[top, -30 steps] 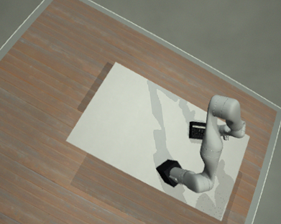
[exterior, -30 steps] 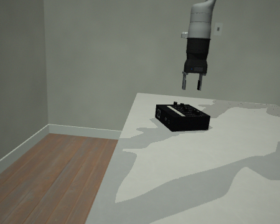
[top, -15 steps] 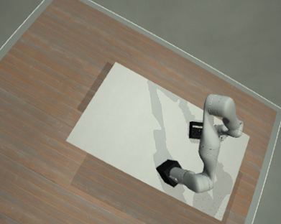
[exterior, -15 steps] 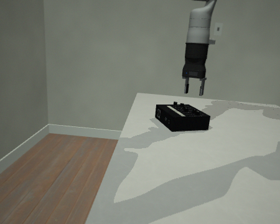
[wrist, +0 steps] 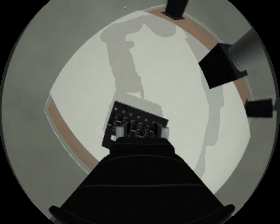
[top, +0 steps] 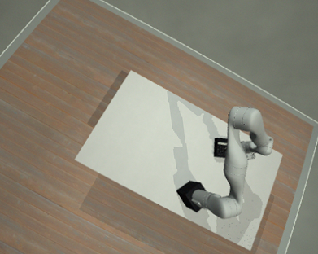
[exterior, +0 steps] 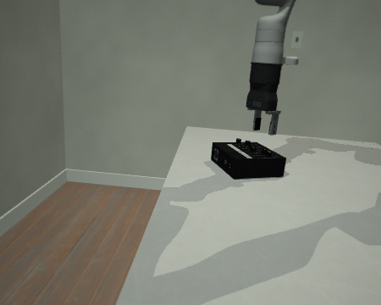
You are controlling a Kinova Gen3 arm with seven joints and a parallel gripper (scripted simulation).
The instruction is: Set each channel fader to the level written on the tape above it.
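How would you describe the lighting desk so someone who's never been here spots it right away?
Find the pale table on the plank floor. Near one edge, beneath the open hand, sits a low black box. Unlike the arm's black base, it has a pale strip and small knobs on top.
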